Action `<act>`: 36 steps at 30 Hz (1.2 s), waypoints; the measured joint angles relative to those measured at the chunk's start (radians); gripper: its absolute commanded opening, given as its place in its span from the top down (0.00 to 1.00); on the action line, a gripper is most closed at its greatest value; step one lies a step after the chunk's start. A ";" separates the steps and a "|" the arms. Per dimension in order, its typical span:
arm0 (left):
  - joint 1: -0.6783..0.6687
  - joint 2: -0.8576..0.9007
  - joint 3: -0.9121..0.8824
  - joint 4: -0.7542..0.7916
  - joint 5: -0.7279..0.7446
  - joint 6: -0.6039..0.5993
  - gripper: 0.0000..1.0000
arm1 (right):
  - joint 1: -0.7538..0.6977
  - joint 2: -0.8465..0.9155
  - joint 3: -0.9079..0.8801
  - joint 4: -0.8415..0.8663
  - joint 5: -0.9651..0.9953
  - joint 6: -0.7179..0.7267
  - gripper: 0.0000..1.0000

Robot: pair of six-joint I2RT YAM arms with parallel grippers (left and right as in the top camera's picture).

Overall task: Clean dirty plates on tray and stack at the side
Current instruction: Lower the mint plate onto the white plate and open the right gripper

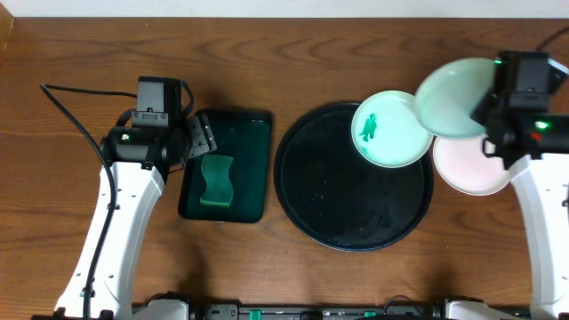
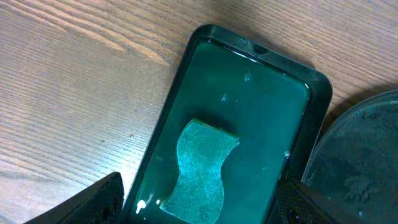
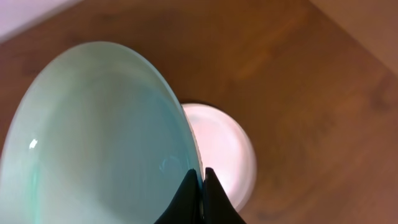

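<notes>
The right hand (image 3: pixel 200 180) pinches a mint plate (image 3: pixel 106 143) by its rim, tilted, held high and not right over the pale plate (image 1: pixel 471 164) on the counter (image 1: pixel 267 53) beside the tray (image 1: pixel 307 191), so the stack lies below and off to one side. A smeared plate (image 1: pixel 391 129) rests on the tray, nearer this arm; the left hand (image 2: pixel 200 180) hangs open over the sponge (image 1: pixel 215 180)

A wooden table (image 1: pixel 267 71) fills nearly the whole scene. Its top is a warm reddish brown with long streaks of darker grain running from side to side. Seen close from the left, the same wood looks paler and greyer, and its fine lines stand out clearly. Beyond the far edge lies a narrow pale strip (image 1: pixel 267 7), too thin to tell whether it is wall or floor. The light is even and comes from above, leaving only soft, faint shadows on the wood.
</notes>
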State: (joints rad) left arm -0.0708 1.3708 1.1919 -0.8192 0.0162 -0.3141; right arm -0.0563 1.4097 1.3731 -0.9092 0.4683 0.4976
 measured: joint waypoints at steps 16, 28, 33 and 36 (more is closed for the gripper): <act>0.000 0.000 0.000 0.000 0.000 0.000 0.21 | -0.207 0.000 -0.185 0.000 -0.010 0.134 0.98; 0.000 0.000 0.000 0.000 0.000 0.000 0.21 | -0.207 0.003 -0.483 0.222 -0.020 0.240 0.99; 0.000 0.000 0.000 0.000 0.000 0.000 0.21 | -0.207 0.003 -0.543 0.293 -0.020 0.258 0.97; 0.000 0.000 0.000 0.000 0.000 0.000 0.21 | -0.207 0.003 -0.563 0.311 -0.021 0.264 0.83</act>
State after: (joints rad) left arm -0.0711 1.3708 1.1919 -0.8192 0.0162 -0.3141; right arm -0.2630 1.4128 0.8104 -0.5980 0.4477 0.7612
